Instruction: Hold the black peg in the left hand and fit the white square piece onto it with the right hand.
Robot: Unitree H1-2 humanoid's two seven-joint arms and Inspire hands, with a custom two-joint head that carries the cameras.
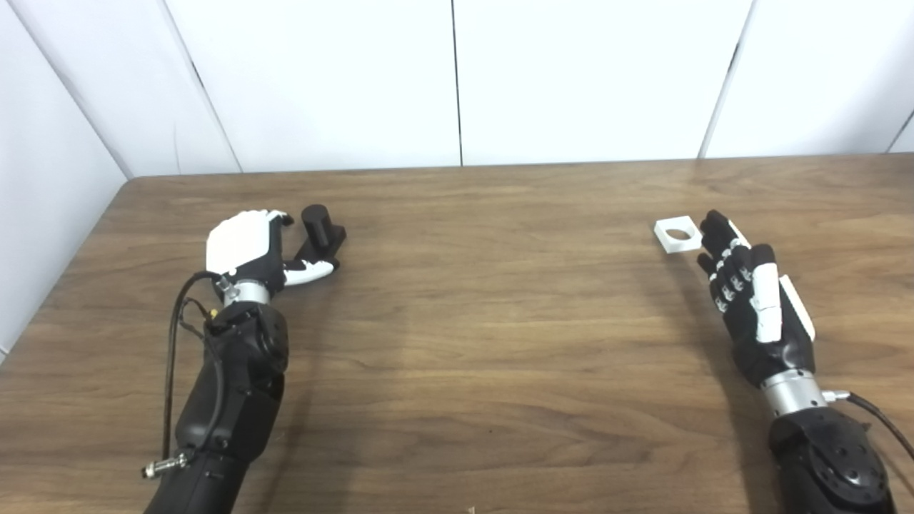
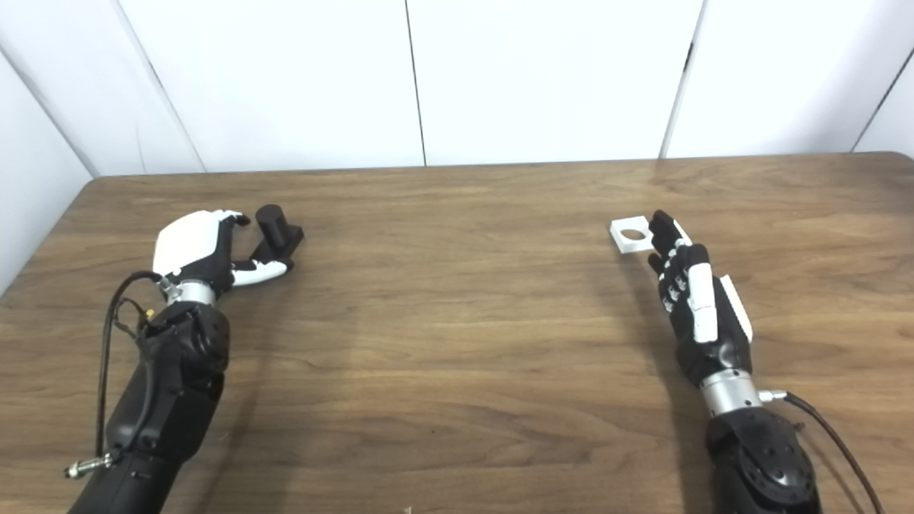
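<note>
Black peg (image 1: 319,230) stands on the desk (image 1: 485,321) at far left; left hand (image 1: 251,251) sits just beside it, fingers spread, thumb near its base, not gripping; white square piece (image 1: 677,233) lies flat at far right; right hand (image 1: 750,296) extended, fingertips at its edge, holding nothing.

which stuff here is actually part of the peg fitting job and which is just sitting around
Part of the job:
- black peg, on the table beside the left hand, not yet lifted
- white square piece with a round hole, flat on the table at the fingertips of the right hand

Just there:
- wooden table
- white wall panels
Nothing else lies on the table.
</note>
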